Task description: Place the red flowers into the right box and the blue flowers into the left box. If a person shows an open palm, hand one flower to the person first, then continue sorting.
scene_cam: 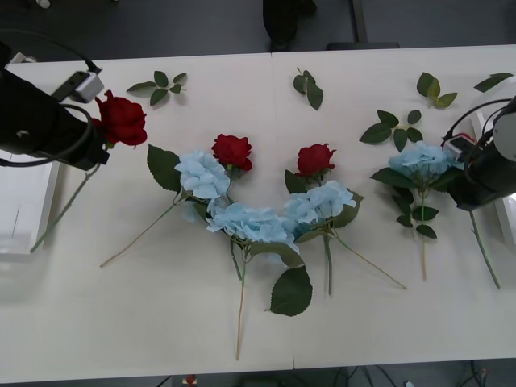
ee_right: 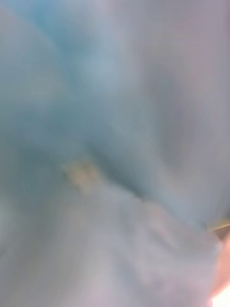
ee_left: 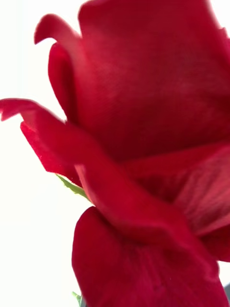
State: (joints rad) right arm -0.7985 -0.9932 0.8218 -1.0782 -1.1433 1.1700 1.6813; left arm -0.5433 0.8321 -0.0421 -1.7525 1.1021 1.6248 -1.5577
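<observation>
Red petals crowd the left wrist view, a rose head [ee_left: 143, 158] pressed close to that camera; from the front the same rose [scene_cam: 121, 119] sits at the tip of the left arm near the counter's left edge, its thin stem trailing down toward the left box [scene_cam: 24, 210], a white bin half hidden under the arm; the left pincer [scene_cam: 95, 137] is clenched. Over on the right, the right pincer [scene_cam: 461, 157] is at a pale-blue hydrangea [scene_cam: 419, 161] with dark leaves below it; that bloom [ee_right: 115, 144] blurs the right wrist view, and I cannot tell how the fingers stand; a sliver of the right box [scene_cam: 508, 218] shows at the edge behind the arm. Between the arms, on the white counter [scene_cam: 161, 322], lie two more red roses [scene_cam: 232, 151] [scene_cam: 314, 159] and three blue hydrangeas [scene_cam: 201, 173] [scene_cam: 248, 222] [scene_cam: 322, 201], heads touching in a loose arc, stems fanned toward the near edge; one large green leaf [scene_cam: 291, 292] lies between the stems. Loose leaf sprigs [scene_cam: 161, 85] [scene_cam: 308, 87] [scene_cam: 434, 89] are scattered along the far side, one of them almost touching the right hydrangea.
</observation>
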